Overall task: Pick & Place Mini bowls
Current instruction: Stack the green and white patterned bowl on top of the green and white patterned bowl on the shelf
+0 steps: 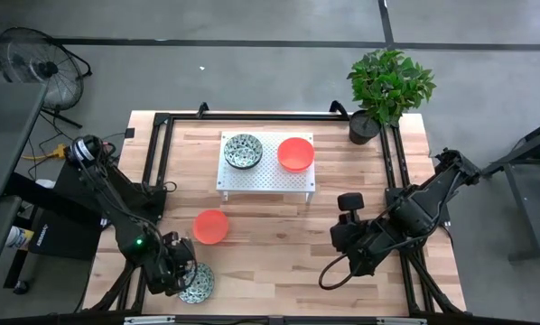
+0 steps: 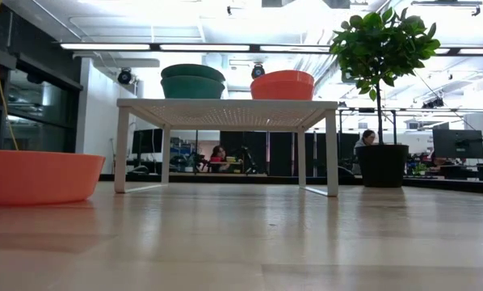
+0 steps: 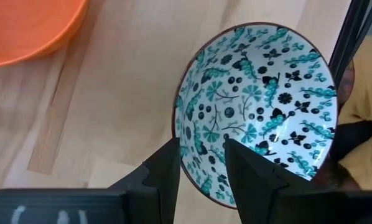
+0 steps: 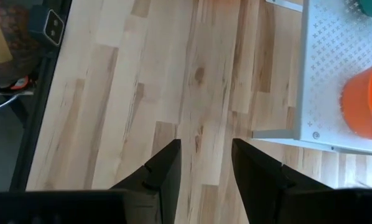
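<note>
A patterned bowl (image 3: 260, 112) sits at the worktop's (image 1: 279, 235) near left corner, its rim straddled by the left pincer (image 3: 201, 163) (one finger inside, one outside), the arm folded low. An orange bowl (image 1: 210, 227) lies near. The right pincer (image 4: 206, 163) hovers spread, holding nothing.

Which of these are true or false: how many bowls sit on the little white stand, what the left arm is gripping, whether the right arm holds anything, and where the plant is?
1. Two bowls sit on the white stand. False: two stacked patterned bowls and an orange bowl.
2. The left end effector grips an orange bowl. False: it straddles the rim of a green-patterned bowl.
3. The right end effector holds a bowl. False: it is open and empty over bare wood.
4. The potted plant stands at a table corner. True.
</note>
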